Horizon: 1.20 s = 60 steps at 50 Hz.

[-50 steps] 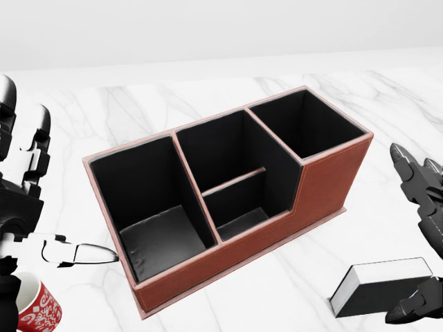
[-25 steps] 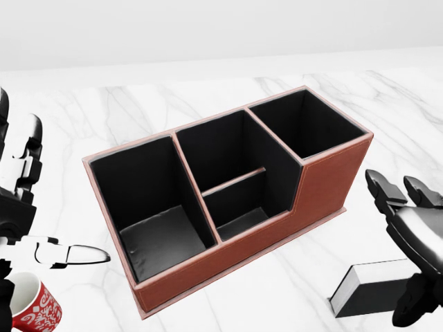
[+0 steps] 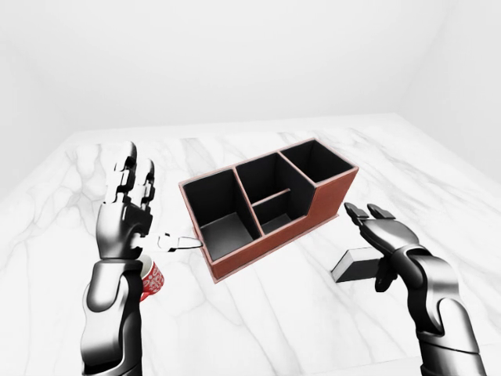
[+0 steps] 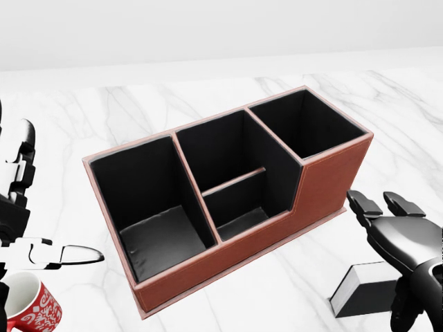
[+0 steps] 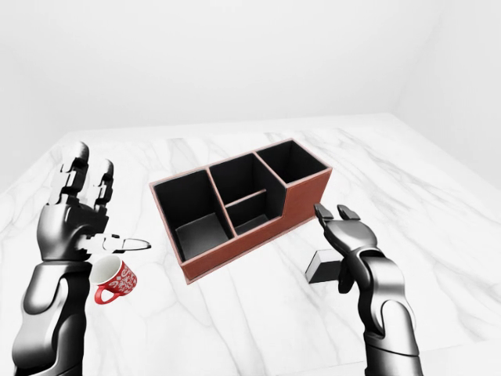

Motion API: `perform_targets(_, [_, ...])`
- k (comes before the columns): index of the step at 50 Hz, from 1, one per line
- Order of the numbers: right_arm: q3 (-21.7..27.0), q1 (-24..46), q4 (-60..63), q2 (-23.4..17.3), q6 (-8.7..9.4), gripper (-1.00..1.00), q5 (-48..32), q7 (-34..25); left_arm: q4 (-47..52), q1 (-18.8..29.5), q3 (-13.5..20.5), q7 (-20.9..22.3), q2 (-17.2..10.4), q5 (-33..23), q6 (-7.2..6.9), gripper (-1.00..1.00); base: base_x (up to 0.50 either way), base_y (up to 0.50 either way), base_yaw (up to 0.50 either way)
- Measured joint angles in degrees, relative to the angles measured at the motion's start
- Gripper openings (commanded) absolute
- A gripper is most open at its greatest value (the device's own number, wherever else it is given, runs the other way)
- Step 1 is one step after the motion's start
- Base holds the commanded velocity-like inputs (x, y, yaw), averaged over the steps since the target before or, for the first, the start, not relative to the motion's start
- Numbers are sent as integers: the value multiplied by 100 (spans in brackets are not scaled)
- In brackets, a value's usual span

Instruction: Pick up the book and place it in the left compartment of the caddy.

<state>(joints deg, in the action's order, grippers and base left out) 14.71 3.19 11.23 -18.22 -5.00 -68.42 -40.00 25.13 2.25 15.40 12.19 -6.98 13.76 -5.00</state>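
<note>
The right hand (image 3: 389,239) hangs with fingers spread and empty over the book (image 3: 354,265), standing on its edge on the desk (image 3: 274,313) beside the caddy (image 3: 266,202); a shallow grip may slide it away.

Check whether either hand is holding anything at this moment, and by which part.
Nothing is held. The right hand hangs open over the black book with white pages standing on the marble table; the left hand is raised, open and empty.
</note>
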Motion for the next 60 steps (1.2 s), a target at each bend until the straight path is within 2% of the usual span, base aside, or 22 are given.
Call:
perform_targets(19, [-297, 319, -1261, -98, 7, 100, -244, 0, 49, -114, 93, 35, 15, 29, 0, 100, 0, 0, 0])
perform_targets(49, [-713, 1435, -3421, -557, 253, 100, -74, 0, 37, -241, 189, 70, 42, 61, 0, 100, 0, 0, 0])
perform_targets(50, [-726, 1481, -3482, -566, 262, 15, -60, 0, 39, -244, 190, 72, 43, 61, 0, 100, 0, 0, 0])
perform_targets(51, [-735, 1522, -3539, -574, 271, -32, -49, 0, 42, -247, 190, 75, 44, 62, 0, 100, 0, 0, 0])
perform_targets(52, [-746, 1558, -3588, -582, 280, -100, -38, 0, 44, -250, 190, 77, 46, 61, 0, 100, 0, 0, 0])
perform_targets(60, [-803, 1666, -3753, -619, 295, -100, 26, 1, 62, -278, 191, 96, 59, 61, 0, 100, 0, 0, 0])
